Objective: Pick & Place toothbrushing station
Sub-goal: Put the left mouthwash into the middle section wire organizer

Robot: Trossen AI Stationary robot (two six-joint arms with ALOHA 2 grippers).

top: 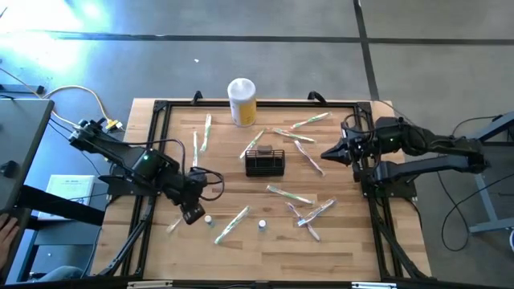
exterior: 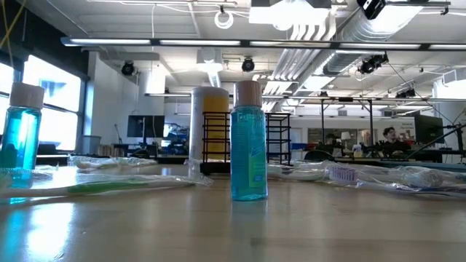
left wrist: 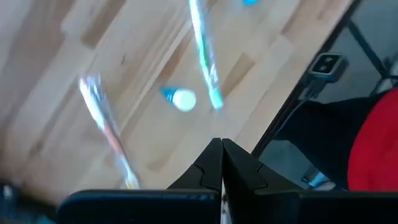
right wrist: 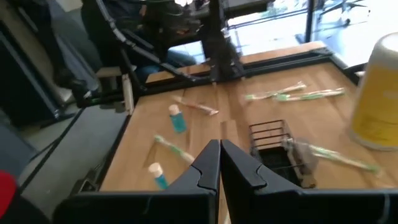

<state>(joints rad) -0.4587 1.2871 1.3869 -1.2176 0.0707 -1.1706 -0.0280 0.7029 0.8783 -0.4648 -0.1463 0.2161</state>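
high view: black wire-mesh basket sits mid-bench, apart from both claws. right claw clenched, empty, toward the right edge; left claw clenched, empty, near front-left. bare wood surrounds the basket.

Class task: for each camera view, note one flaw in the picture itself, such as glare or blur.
High view: window glare whitens the floor at top left. Low view: backlit; the blue bottle stands sharp, the tabletop reflects. Left wrist view: motion-blurred toothbrushes. Right wrist view: the yellow canister is soft.

Wire basket mid-table, canister behind, toothbrushes around.
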